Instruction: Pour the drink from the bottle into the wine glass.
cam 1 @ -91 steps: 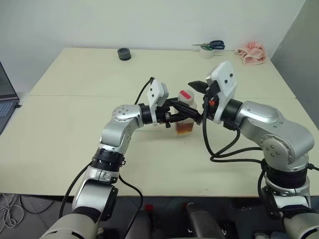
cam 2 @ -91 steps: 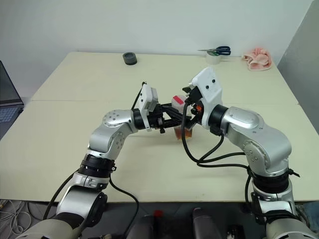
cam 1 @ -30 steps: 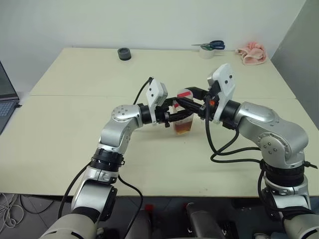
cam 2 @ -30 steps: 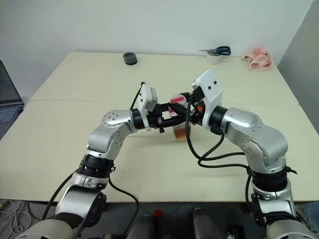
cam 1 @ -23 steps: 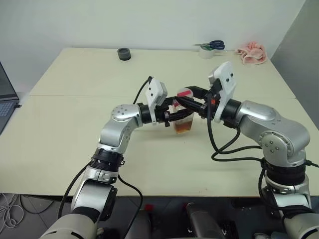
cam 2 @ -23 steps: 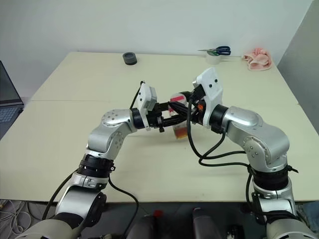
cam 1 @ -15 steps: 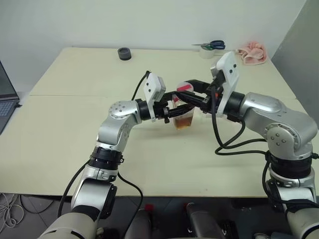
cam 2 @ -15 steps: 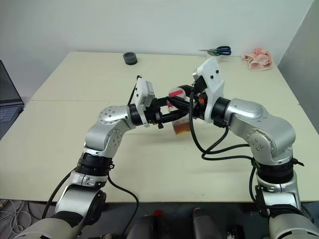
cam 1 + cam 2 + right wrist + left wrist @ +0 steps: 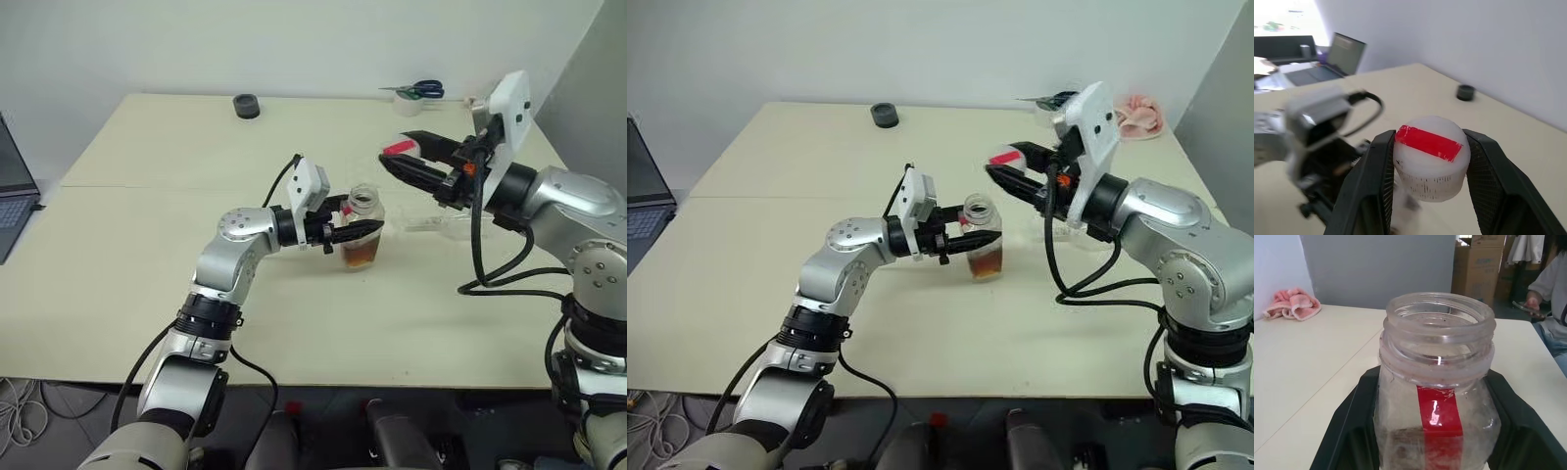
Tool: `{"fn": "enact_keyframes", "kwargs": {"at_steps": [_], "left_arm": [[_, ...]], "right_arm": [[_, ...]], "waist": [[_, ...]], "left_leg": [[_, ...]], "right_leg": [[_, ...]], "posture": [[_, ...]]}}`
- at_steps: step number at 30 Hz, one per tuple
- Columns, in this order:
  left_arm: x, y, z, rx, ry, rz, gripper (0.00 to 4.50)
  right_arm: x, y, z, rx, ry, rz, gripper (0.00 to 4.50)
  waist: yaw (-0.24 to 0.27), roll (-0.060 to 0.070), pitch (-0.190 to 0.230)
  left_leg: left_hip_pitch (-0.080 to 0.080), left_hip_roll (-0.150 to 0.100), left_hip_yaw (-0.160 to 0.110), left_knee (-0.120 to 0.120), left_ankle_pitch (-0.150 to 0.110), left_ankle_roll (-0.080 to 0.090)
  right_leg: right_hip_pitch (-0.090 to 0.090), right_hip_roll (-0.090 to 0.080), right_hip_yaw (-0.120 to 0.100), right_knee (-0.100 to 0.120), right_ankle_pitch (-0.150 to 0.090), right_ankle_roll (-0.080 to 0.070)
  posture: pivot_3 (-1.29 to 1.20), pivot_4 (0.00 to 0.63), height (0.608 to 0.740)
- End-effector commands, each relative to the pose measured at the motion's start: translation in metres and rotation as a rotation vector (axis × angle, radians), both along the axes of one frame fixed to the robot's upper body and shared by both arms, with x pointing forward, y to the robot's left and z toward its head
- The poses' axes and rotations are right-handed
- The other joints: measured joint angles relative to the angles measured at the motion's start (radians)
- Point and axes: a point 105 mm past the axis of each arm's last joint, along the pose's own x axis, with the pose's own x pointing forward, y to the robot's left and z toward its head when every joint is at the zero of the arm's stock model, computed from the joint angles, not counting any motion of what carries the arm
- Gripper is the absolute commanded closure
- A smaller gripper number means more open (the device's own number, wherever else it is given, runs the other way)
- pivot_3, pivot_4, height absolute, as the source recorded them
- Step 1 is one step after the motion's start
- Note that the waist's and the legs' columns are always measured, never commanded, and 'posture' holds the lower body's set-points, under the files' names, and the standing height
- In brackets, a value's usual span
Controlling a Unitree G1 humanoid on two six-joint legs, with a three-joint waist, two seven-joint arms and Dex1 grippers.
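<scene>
The clear plastic bottle [image 9: 364, 204] with a red label strip [image 9: 1440, 411] stands on the table's middle, its mouth uncovered. The amber drink [image 9: 361, 253] fills its lower part. My left gripper [image 9: 359, 231] reaches in level from the left and is shut on the bottle's body. Up and to the right, my right gripper [image 9: 393, 153] is shut on a white cap [image 9: 1430, 156] with a red strip on top, held in the air away from the bottle. The clear wine glass [image 9: 441, 223] shows faintly on the table beneath my right gripper and seems to lie on its side.
A black round lid [image 9: 246, 105] sits at the far edge. Scissors [image 9: 423, 90] on a tape roll and a pink cloth [image 9: 1141, 117] are at the far right corner. A laptop [image 9: 10, 186] is at the left edge. A seated person [image 9: 1552, 284] is beyond the table.
My right gripper has carried the cap off the bottle, up and to the right, leaving the mouth uncovered. The left gripper and bottle have stayed put.
</scene>
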Motion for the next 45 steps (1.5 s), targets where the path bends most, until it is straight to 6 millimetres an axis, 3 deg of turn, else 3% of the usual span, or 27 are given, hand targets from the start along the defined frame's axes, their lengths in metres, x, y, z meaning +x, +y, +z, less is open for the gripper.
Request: {"fn": "enact_keyframes", "kwargs": {"at_steps": [1, 3, 5, 8, 12, 14, 15, 21, 24, 27, 30, 34, 38, 45], "left_arm": [[-0.003, -0.001, 0.019, -0.026, -0.068, -0.016, 2.35], [-0.003, -0.001, 0.019, -0.027, -0.067, -0.015, 2.35], [-0.003, -0.001, 0.018, -0.029, -0.065, -0.018, 2.35], [-0.003, -0.004, 0.018, -0.034, -0.061, -0.026, 2.35], [-0.002, -0.008, 0.019, -0.039, -0.059, -0.038, 2.35], [-0.001, -0.009, 0.020, -0.040, -0.060, -0.041, 2.35], [0.000, -0.009, 0.021, -0.040, -0.061, -0.042, 2.35], [0.005, -0.004, 0.024, -0.044, -0.073, -0.016, 2.35], [0.009, 0.002, 0.025, -0.046, -0.077, 0.010, 2.35], [0.013, 0.009, 0.026, -0.050, -0.074, 0.047, 2.35], [0.018, 0.019, 0.027, -0.051, -0.076, 0.093, 2.35], [0.035, 0.053, 0.033, -0.069, -0.058, 0.257, 2.35], [0.058, 0.098, 0.038, -0.035, -0.079, 0.493, 2.35], [0.085, 0.162, 0.040, -0.072, -0.049, 0.858, 2.35]], "right_arm": [[0.010, -0.075, -0.018, 0.107, 0.002, -0.357, 2.78], [0.004, -0.119, -0.047, 0.173, 0.028, -0.573, 2.78], [-0.010, -0.140, -0.074, 0.197, 0.054, -0.693, 2.78], [-0.031, -0.149, -0.116, 0.200, 0.120, -0.785, 2.78], [-0.035, -0.143, -0.161, 0.115, 0.268, -0.807, 2.78], [-0.032, -0.138, -0.165, 0.099, 0.284, -0.789, 2.78], [-0.030, -0.136, -0.162, 0.102, 0.279, -0.780, 2.05], [-0.026, -0.141, -0.159, 0.046, 0.285, -0.768, 0.05], [-0.026, -0.145, -0.155, -0.010, 0.277, -0.759, 0.00], [-0.021, -0.140, -0.136, -0.032, 0.237, -0.707, 0.00], [-0.014, -0.115, -0.108, -0.043, 0.173, -0.574, 0.00], [-0.030, -0.015, -0.061, -0.074, 0.106, -0.045, 0.00], [-0.044, 0.045, -0.051, -0.162, 0.083, 0.245, 0.00], [-0.014, 0.114, -0.043, -0.117, 0.005, 0.341, 0.00]], "waist": [[0.011, 0.000, 0.000], [0.017, 0.000, 0.000], [0.018, 0.000, 0.000], [0.014, 0.000, 0.000], [-0.009, 0.001, 0.000], [-0.016, 0.002, -0.001], [-0.017, 0.002, -0.001], [-0.014, 0.002, -0.001], [-0.009, 0.002, -0.001], [-0.010, 0.002, -0.001], [-0.014, 0.002, -0.001], [-0.028, 0.002, 0.000], [-0.031, 0.002, 0.000], [-0.026, 0.002, 0.000]], "left_leg": [[0.000, 0.000, 0.000, 0.000, 0.000, 0.000], [-0.001, 0.000, 0.000, 0.000, 0.000, 0.000], [-0.001, 0.000, 0.001, -0.002, 0.000, 0.000], [0.000, 0.000, 0.001, -0.002, 0.000, 0.000], [0.002, 0.000, 0.003, -0.001, 0.000, 0.000], [0.004, 0.000, 0.004, -0.001, 0.001, 0.001], [0.004, 0.000, 0.004, -0.001, 0.001, 0.001], [0.002, 0.000, 0.003, -0.002, 0.001, 0.001], [0.002, 0.000, 0.003, -0.002, 0.001, 0.001], [0.002, 0.000, 0.003, -0.001, 0.001, 0.001], [0.002, 0.000, 0.003, -0.001, 0.001, 0.001], [0.002, 0.001, 0.003, -0.002, 0.001, 0.001], [0.002, 0.002, -0.001, -0.002, 0.001, 0.001], [0.000, 0.001, -0.001, 0.000, 0.001, 0.001]], "right_leg": [[0.000, 0.000, 0.000, 0.000, 0.000, 0.000], [0.000, 0.000, 0.000, 0.000, 0.000, 0.000], [-0.001, -0.001, 0.001, 0.000, 0.000, 0.000], [-0.001, 0.000, 0.001, 0.001, 0.000, 0.000], [-0.001, 0.000, 0.004, 0.001, 0.000, 0.000], [0.000, 0.000, 0.004, 0.002, 0.000, 0.001], [0.000, 0.001, 0.004, 0.002, 0.001, 0.001], [0.000, 0.001, 0.004, 0.000, 0.000, 0.001], [0.000, 0.001, 0.004, 0.000, 0.000, 0.001], [0.000, 0.001, 0.004, 0.001, 0.000, 0.001], [0.000, 0.001, 0.004, 0.001, 0.000, 0.001], [-0.001, 0.002, 0.004, 0.002, 0.000, 0.001], [0.000, 0.003, 0.001, 0.001, 0.000, 0.000], [-0.001, 0.002, 0.000, 0.000, 0.000, 0.000]], "posture": [[0.00, 0.150, 0.740], [0.00, 0.150, 0.740], [0.00, 0.150, 0.740], [0.00, 0.150, 0.740], [0.00, 0.150, 0.740], [0.00, 0.150, 0.740], [0.00, 0.150, 0.740], [0.00, 0.150, 0.740], [0.00, 0.150, 0.740], [0.00, 0.150, 0.740], [0.00, 0.150, 0.740], [0.00, 0.150, 0.740], [0.00, 0.150, 0.740], [0.00, 0.150, 0.740]]}}
